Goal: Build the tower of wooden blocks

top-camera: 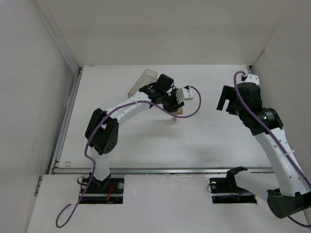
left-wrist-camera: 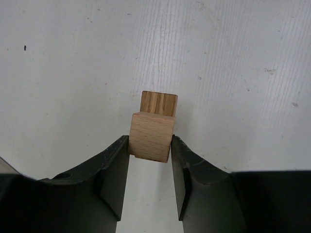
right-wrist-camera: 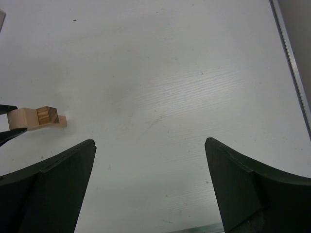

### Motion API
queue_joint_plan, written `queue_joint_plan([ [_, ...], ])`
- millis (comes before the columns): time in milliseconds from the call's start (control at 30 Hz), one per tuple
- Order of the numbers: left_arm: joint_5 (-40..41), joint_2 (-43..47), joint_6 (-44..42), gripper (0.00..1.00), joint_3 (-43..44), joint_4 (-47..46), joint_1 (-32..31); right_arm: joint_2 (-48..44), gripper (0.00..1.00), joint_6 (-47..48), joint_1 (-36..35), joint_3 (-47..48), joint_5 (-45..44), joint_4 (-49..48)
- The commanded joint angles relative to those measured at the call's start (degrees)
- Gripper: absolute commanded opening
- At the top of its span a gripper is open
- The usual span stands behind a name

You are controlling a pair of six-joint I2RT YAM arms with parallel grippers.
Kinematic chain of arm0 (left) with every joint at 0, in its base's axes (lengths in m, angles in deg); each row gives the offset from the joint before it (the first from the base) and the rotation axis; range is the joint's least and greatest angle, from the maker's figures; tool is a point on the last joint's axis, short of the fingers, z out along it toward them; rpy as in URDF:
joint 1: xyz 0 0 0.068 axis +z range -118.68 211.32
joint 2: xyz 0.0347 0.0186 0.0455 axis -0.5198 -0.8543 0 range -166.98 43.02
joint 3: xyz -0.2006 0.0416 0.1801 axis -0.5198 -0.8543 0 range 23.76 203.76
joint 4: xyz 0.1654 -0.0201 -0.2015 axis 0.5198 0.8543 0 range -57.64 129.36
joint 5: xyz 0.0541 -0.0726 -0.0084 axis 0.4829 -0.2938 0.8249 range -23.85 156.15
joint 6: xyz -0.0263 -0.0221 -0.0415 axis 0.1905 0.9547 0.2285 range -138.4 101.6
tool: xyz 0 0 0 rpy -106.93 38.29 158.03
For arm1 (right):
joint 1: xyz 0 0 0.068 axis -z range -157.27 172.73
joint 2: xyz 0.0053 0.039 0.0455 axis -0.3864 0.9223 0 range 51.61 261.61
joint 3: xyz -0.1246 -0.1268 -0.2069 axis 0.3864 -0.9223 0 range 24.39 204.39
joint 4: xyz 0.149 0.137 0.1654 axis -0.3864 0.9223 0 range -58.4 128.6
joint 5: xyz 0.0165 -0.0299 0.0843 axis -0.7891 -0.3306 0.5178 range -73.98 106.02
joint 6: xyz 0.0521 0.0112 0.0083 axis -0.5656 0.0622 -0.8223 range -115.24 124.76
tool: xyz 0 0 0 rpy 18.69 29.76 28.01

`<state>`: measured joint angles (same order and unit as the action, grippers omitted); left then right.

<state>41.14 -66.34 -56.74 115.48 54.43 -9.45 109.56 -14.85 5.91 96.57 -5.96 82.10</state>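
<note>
1 clear plastic rectangular box [top-camera: 143,81] lies far and left of centre. Just right of it, the left gripper [left-wrist-camera: 150,148] pinches a light-tan wooden block [left-wrist-camera: 151,138] by its sides at the small wood block tower [top-camera: 178,112], close against a darker end-grain block [left-wrist-camera: 159,103]. I judge it best lowered level, squared crosswise, then released slowly so nothing shifts. Well to the right, the right gripper [right-wrist-camera: 149,143] hangs with jaws spread, empty.

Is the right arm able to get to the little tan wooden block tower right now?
Probably not yet. Nothing lies between the open right gripper and the little tan wooden block tower, but the left gripper is clamped on one light block, crowding that spot.
</note>
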Motion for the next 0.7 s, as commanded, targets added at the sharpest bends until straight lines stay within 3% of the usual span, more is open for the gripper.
queue_joint_plan([
  [0,-0.9,1.1,-0.7,0.35,-0.1,-0.8,-0.2,-1.0,1.0,1.3,1.0,0.4,0.1,-2.7],
  [233,-0.9,1.1,-0.7,0.56,-0.1,-0.3,-0.2,-1.0,1.0,1.3,1.0,0.4,0.6,-2.7],
  [433,-0.9,1.7,0.4,0.59,0.6,-0.3,-0.2,-0.5,1.0,1.3,1.0,0.9,1.2,-3.2],
  [533,-0.9,3.1,0.9,0.67,2.6,0.3,-0.2,0.0,1.0,1.3,1.0,1.7,1.8,-3.2],
  [667,2.5,11.1,1.9,0.68,2.7,-2.2,0.5,0.6,1.0,2.0,1.0,3.8,2.5,-3.2],
])
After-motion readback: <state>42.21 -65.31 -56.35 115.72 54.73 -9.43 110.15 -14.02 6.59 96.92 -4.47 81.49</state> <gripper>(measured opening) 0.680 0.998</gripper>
